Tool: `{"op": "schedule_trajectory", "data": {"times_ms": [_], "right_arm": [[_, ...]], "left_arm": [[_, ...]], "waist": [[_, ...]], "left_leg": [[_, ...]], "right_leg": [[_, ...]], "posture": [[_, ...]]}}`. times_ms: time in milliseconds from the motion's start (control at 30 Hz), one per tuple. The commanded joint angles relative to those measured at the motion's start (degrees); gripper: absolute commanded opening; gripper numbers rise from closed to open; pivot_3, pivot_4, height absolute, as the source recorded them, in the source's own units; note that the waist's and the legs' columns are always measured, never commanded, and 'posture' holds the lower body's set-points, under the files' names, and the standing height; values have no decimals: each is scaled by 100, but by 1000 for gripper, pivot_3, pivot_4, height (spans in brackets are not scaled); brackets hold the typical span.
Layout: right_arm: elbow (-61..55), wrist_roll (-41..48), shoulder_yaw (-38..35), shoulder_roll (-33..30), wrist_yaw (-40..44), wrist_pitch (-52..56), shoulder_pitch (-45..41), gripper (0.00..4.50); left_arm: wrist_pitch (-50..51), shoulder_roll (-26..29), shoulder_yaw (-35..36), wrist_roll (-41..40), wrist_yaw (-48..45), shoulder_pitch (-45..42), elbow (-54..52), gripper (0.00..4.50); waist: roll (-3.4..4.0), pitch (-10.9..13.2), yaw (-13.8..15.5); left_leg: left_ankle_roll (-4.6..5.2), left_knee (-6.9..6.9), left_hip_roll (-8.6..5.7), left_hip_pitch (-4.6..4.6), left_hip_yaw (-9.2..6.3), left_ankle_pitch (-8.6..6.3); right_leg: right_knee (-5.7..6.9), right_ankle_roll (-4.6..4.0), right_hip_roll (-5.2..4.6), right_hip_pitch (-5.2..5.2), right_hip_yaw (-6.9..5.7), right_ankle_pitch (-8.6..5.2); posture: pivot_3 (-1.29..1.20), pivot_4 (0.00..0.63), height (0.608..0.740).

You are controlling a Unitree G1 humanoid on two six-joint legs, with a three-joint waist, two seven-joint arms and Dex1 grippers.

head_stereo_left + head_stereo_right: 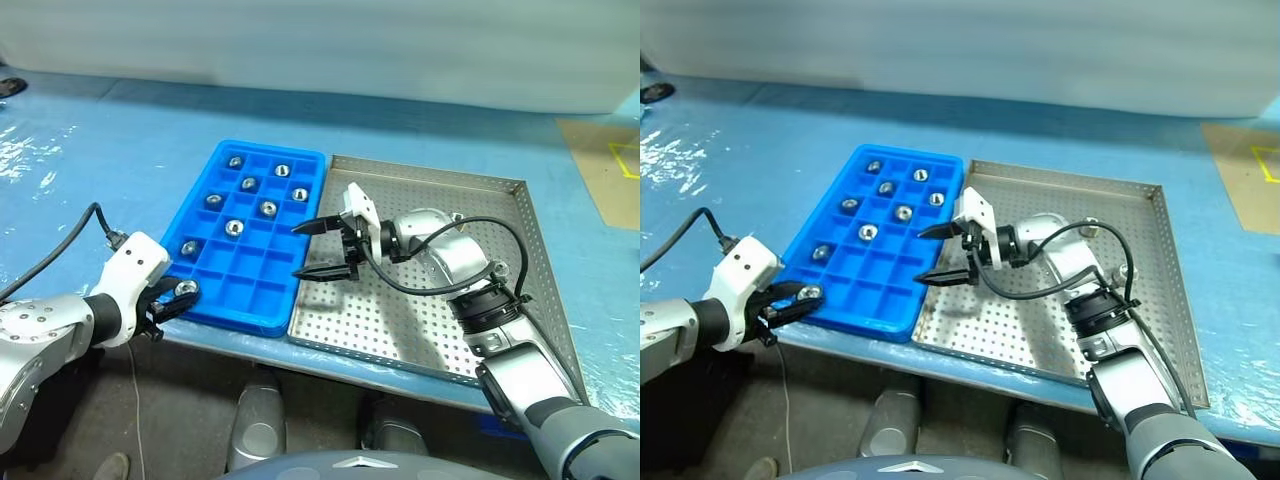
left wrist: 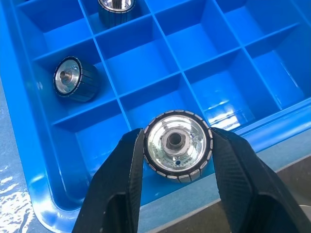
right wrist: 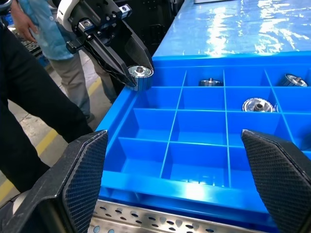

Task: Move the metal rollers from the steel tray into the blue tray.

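Left wrist view: a metal roller [image 2: 178, 145] sits clamped between the left gripper [image 2: 178, 160]'s black fingers, poised over the near corner of the blue tray [image 2: 73, 204], presumably so it can drop into an empty compartment. Other rollers [image 1: 250, 184] already fill cells. The right gripper [image 1: 322, 250] hangs spread wide, empty, over the steel tray [image 1: 500, 188], which still holds rollers, though its arm hides part.

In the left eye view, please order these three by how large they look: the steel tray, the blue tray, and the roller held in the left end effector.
1. The steel tray looks largest.
2. The blue tray is narrower and looks smaller.
3. The roller gripped by the left end effector is by far the smallest.
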Motion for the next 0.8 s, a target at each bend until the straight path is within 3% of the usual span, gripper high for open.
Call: {"op": "schedule_trajectory", "data": {"times_ms": [33,800], "right_arm": [[-305,107,-70,-58,79,54,-55,4500],[-574,135,-118,-128,-53,296,38,4500]], "left_arm": [[-224,-113,-90,109,231,-12,-15,1753],[-1027,-303,-895,371,602,-81,708,1753]], "waist": [[0,0,40],[0,-1,81]], "left_leg": [[0,0,0,1,0,0],[-2,9,-3,14,0,1]], "right_leg": [[1,0,0,0,1,0],[28,1,0,0,9,-1]], "posture": [[516,150,740],[489,150,740]]}}
